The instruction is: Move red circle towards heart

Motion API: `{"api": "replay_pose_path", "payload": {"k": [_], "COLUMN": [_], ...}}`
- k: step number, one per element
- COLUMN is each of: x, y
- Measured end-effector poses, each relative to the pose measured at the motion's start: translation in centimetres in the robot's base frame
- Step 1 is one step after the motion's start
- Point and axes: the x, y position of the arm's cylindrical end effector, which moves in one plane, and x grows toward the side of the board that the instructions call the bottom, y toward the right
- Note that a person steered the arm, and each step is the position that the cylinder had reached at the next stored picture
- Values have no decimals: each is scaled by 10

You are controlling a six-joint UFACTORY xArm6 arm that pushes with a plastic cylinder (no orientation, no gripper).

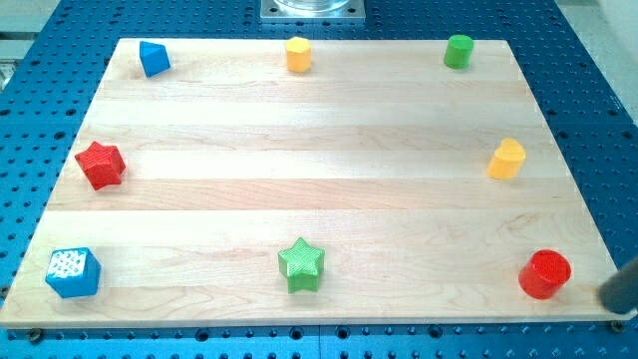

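Note:
The red circle [544, 274] stands near the board's bottom right corner. The yellow heart [506, 160] lies above it and slightly to the left, near the board's right edge. A dark, blurred part of my rod comes in at the view's right edge, and my tip [606, 297] sits just right of the red circle, over the board's corner. A small gap shows between the tip and the circle.
A wooden board [319, 199] lies on a blue perforated table. On it are a blue block [154, 58] at top left, a yellow block [298, 54] at top middle, a green cylinder [459, 51] at top right, a red star [100, 165] at left, a blue cube [73, 272] at bottom left and a green star [301, 264] at bottom middle.

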Motion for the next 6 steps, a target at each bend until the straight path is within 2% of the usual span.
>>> {"api": "replay_pose_path", "payload": {"k": [3,5,6], "x": [6,5,-28], "y": [1,-66,-108]}}
